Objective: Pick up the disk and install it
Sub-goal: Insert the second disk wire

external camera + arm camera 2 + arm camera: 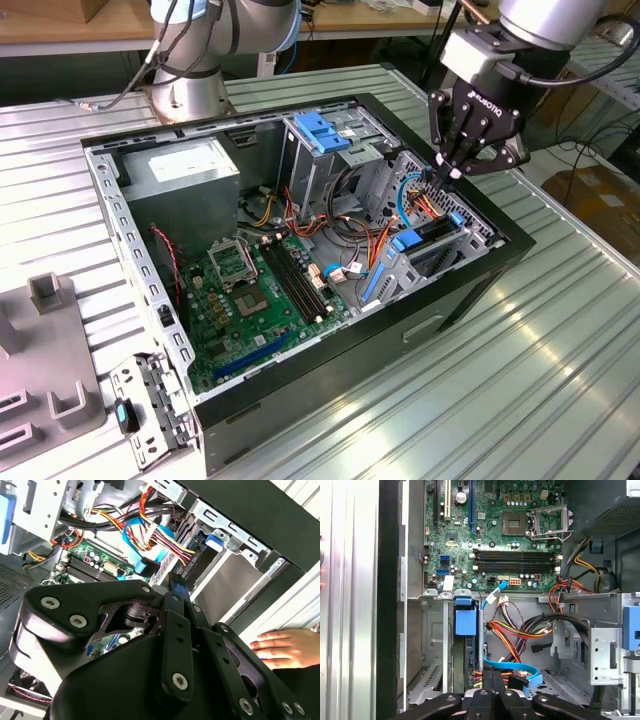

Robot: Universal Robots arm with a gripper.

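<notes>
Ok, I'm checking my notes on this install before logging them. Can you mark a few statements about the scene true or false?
1. The gripper hangs over the drive-bay end of the open case, close to the bundled cables. True.
2. The disk lies on the table outside the case. False: it sits inside a bay in the case, its blue rails showing.
3. A cooler covers the processor socket. False: the socket is bare.
4. In the second wrist view, a person's hand shows just outside the case wall. True.
</notes>
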